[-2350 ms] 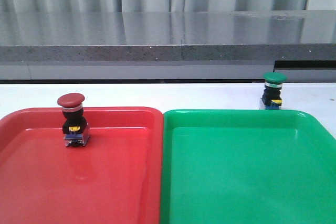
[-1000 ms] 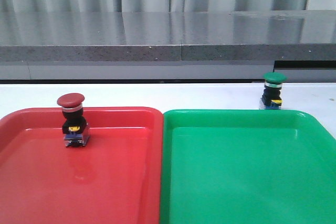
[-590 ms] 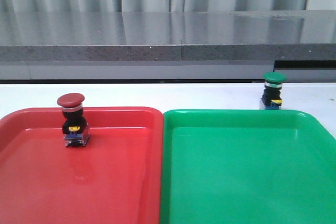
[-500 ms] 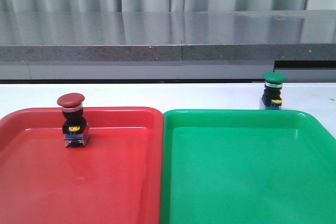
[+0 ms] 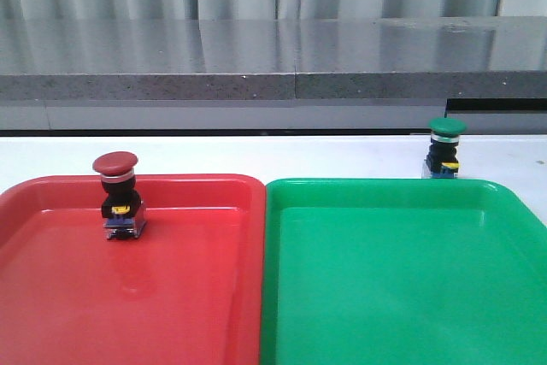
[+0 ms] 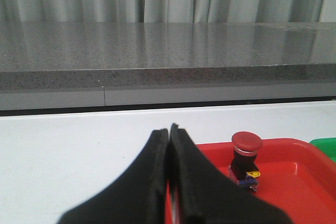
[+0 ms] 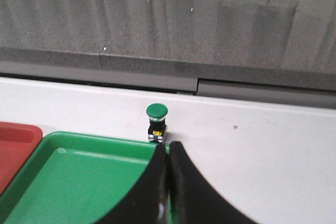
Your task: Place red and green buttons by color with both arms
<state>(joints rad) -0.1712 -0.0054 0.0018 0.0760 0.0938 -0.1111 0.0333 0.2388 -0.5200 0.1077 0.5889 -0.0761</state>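
The red button [image 5: 117,196] stands upright inside the red tray [image 5: 128,297], near its far left; the left wrist view shows this red button [image 6: 245,156] too. The green button [image 5: 445,148] stands upright on the white table just behind the green tray's [image 5: 402,279] far rim, outside it; in the right wrist view the green button [image 7: 156,124] is likewise beyond the rim. My left gripper [image 6: 168,132] is shut and holds nothing, over the red tray's left edge. My right gripper [image 7: 168,148] is shut and holds nothing, over the green tray's far right part. Neither gripper shows in the front view.
The two trays lie side by side and touch at the middle. Behind them runs a strip of white table [image 5: 273,156], then a grey stone ledge [image 5: 273,57] and a curtain. A small dark speck [image 7: 234,127] marks the table right of the green button.
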